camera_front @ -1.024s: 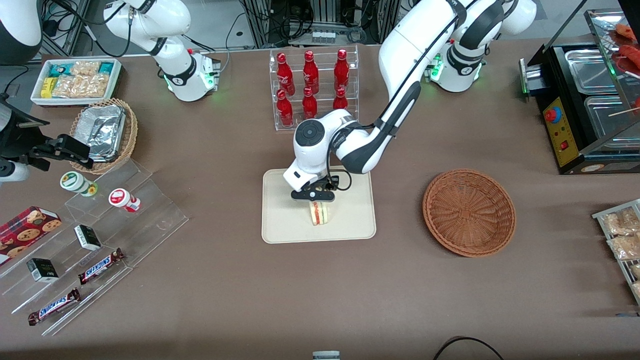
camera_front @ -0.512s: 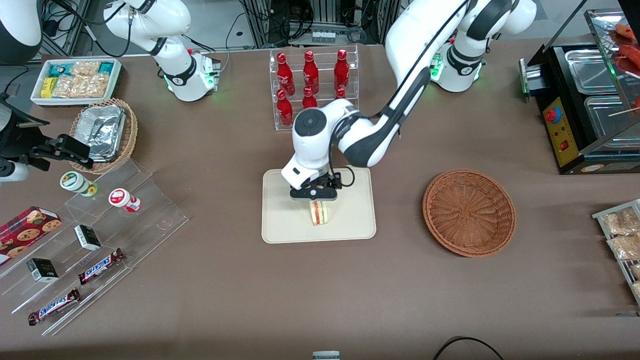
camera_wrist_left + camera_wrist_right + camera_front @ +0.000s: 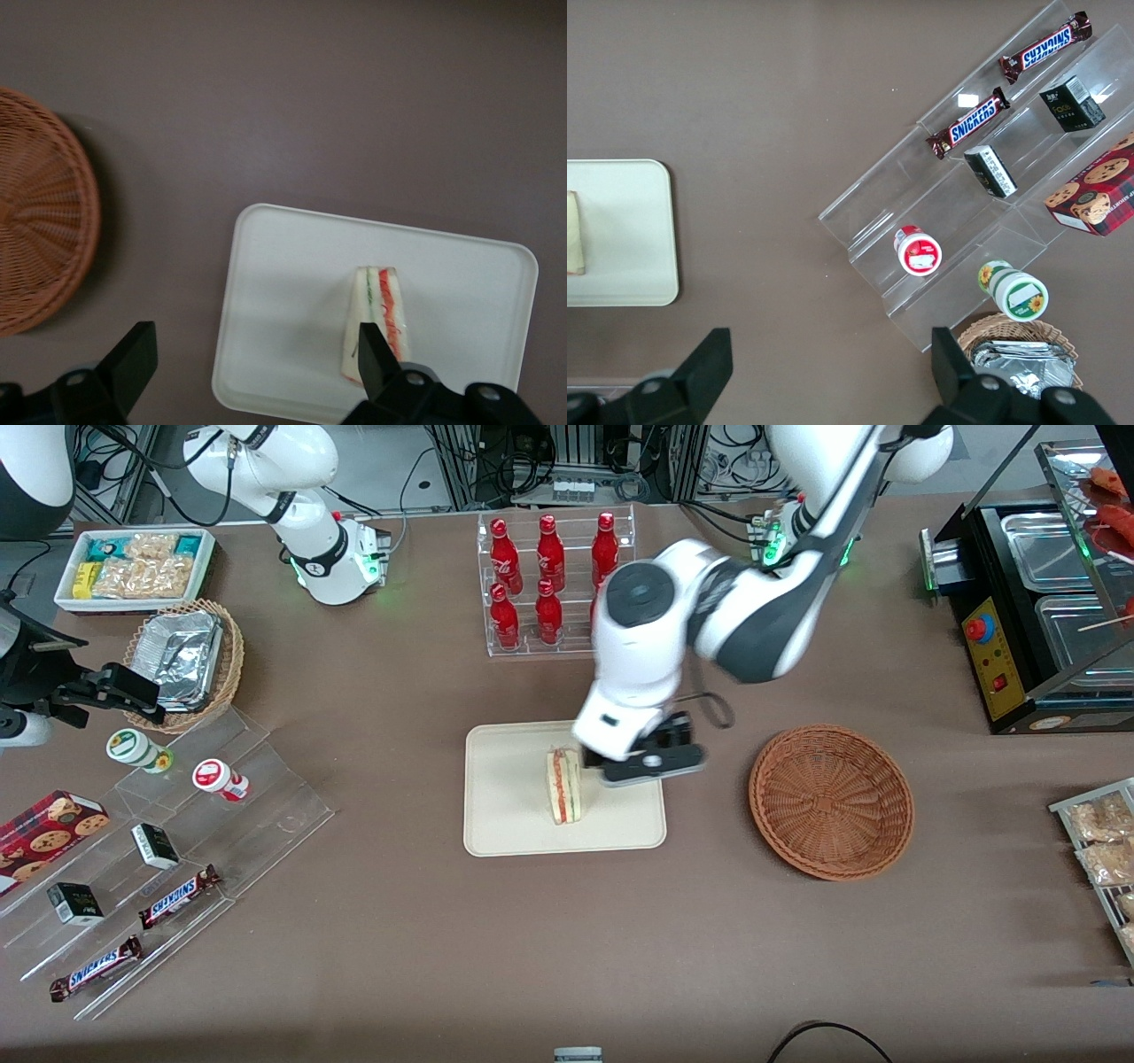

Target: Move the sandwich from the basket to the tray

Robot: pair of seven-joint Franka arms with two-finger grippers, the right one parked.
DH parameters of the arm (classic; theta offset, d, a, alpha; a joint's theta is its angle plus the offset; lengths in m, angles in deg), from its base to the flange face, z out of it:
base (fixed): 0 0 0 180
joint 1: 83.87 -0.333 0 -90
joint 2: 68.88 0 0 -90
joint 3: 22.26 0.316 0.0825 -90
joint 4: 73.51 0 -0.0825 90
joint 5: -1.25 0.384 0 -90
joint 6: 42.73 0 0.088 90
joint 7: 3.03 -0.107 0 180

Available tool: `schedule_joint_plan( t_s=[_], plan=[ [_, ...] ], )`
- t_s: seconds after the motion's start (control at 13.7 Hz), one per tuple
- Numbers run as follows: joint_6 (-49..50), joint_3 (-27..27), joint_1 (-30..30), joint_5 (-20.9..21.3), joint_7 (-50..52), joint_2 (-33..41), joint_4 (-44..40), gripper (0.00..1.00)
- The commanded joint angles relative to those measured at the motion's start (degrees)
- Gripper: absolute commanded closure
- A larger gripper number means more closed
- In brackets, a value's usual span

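The sandwich (image 3: 564, 786) (image 3: 379, 319) stands on its edge on the cream tray (image 3: 505, 815) (image 3: 283, 292), its red, white and green filling showing. My left gripper (image 3: 645, 765) (image 3: 255, 345) hangs open above the tray's end toward the basket, beside the sandwich and apart from it, with nothing between its fingers. The reddish-brown wicker basket (image 3: 831, 802) (image 3: 40, 248) is empty and sits toward the working arm's end of the table. A corner of the tray (image 3: 620, 230) and a sliver of the sandwich (image 3: 574, 235) show in the right wrist view.
A clear rack of red bottles (image 3: 554, 584) stands farther from the camera than the tray. Toward the parked arm's end are an acrylic stepped shelf of snacks (image 3: 177, 824), a tan basket of foil containers (image 3: 190, 660) and a white snack bin (image 3: 133, 567). A food warmer (image 3: 1045, 602) stands at the working arm's end.
My gripper has let go of the sandwich, risen and swung toward the basket. The sandwich stays on the tray, now uncovered.
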Motion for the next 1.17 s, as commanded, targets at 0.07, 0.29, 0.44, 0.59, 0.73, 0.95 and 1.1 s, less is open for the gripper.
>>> schedule_joint_plan(
  t_s=[0.07,0.29,0.44,0.59,0.73,0.95,1.1],
  plan=[
    [5.5,-0.4,-6.4,-4.7,-9.0,7.0,2.4,0.0],
    [11.1,-0.4,-11.4,-6.6,-16.6,11.0,2.5,0.0],
    [14.0,-0.4,-15.3,-9.0,-22.7,13.6,2.6,0.0],
    [17.3,-0.4,-18.8,-10.3,-29.5,15.7,2.9,0.0],
    [18.6,-0.2,-21.7,-10.4,-35.3,19.2,5.8,0.0],
    [20.0,-0.2,-26.8,-13.7,-42.6,24.1,10.2,0.0],
    [21.7,-0.2,-29.4,-13.7,-46.9,25.8,11.7,0.0]
  ],
)
